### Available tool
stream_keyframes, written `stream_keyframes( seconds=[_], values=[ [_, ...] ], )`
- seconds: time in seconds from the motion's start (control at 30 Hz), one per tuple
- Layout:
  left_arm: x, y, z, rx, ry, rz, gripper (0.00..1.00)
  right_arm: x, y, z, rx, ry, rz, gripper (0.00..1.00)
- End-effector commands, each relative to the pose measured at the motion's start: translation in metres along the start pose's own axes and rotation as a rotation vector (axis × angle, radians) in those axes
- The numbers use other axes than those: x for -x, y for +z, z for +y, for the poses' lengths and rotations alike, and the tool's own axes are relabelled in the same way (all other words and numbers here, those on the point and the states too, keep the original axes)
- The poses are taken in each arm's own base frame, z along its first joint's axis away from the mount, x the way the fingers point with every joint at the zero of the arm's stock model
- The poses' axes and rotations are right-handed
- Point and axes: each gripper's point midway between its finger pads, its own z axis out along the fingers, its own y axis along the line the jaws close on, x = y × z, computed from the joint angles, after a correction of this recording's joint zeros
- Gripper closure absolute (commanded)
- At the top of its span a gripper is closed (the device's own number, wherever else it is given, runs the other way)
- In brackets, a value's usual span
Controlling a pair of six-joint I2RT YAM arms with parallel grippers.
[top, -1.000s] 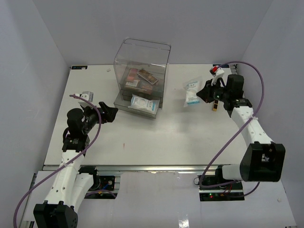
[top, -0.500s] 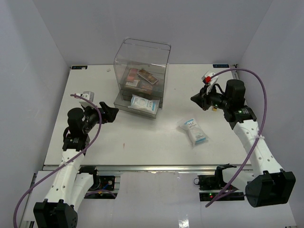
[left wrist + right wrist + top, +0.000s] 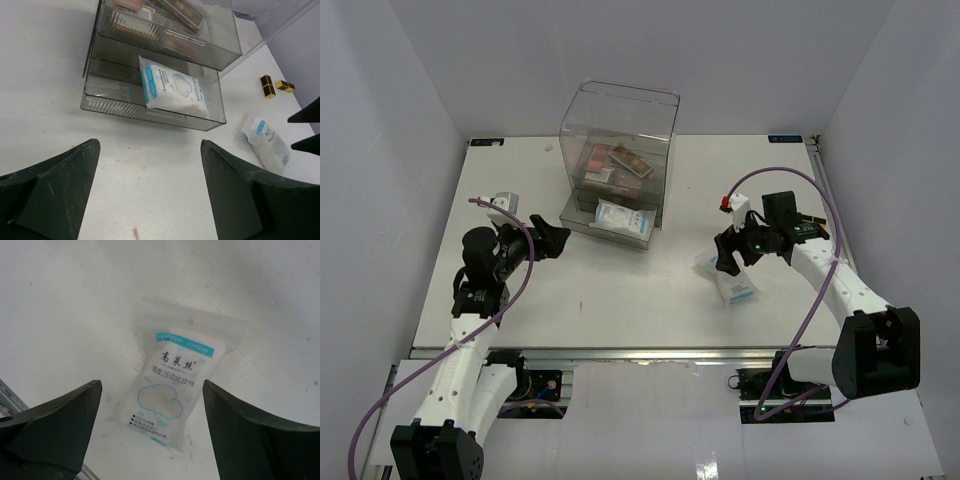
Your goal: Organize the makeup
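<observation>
A white-and-blue cotton packet [image 3: 175,390] lies flat on the table right of centre [image 3: 735,288]. My right gripper [image 3: 151,386] hovers open just above it, one finger either side, not touching [image 3: 725,255]. Another such packet [image 3: 172,90] lies in the pulled-out lower drawer [image 3: 623,220]. Pink, brown and orange palettes [image 3: 615,165] fill the upper drawer. My left gripper [image 3: 149,145] is open over bare table, left of the drawers [image 3: 555,238].
The tall clear box [image 3: 620,120] holding the dark drawers stands at the back centre. Two small black-and-gold blocks [image 3: 276,86] lie on the table beyond the loose packet. White walls close in the table on three sides.
The loose packet went from the back right to the table's right-centre. My right gripper swung forward and down over it and opened. The left arm has stayed still.
</observation>
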Motion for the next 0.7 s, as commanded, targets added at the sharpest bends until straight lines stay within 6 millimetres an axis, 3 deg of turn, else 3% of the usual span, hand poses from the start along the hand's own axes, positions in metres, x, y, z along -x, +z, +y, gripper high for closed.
stream_keyframes(
  seconds=[0.0, 0.27, 0.4, 0.47, 0.6, 0.67],
  values=[
    [0.008, -0.003, -0.007, -0.033, 0.017, -0.028, 0.07, -0.019, -0.008, -0.013, -0.091, 0.025, 0.082, 0.10],
    [0.010, -0.005, -0.010, -0.042, 0.020, -0.035, 0.07, -0.064, 0.013, -0.013, -0.062, 0.083, 0.221, 0.10],
    [0.010, -0.005, -0.010, -0.043, 0.021, -0.039, 0.07, -0.072, 0.024, -0.015, -0.051, 0.101, 0.230, 0.07],
    [0.010, -0.005, -0.010, -0.043, 0.021, -0.037, 0.07, -0.069, 0.027, -0.014, -0.034, 0.106, 0.215, 0.01],
    [0.011, -0.006, -0.011, -0.045, 0.023, -0.042, 0.07, -0.062, 0.026, -0.007, 0.003, 0.088, 0.181, 0.45],
    [0.011, -0.006, -0.011, -0.045, 0.023, -0.044, 0.07, -0.055, 0.022, -0.004, 0.013, 0.055, 0.152, 0.60]
  ],
)
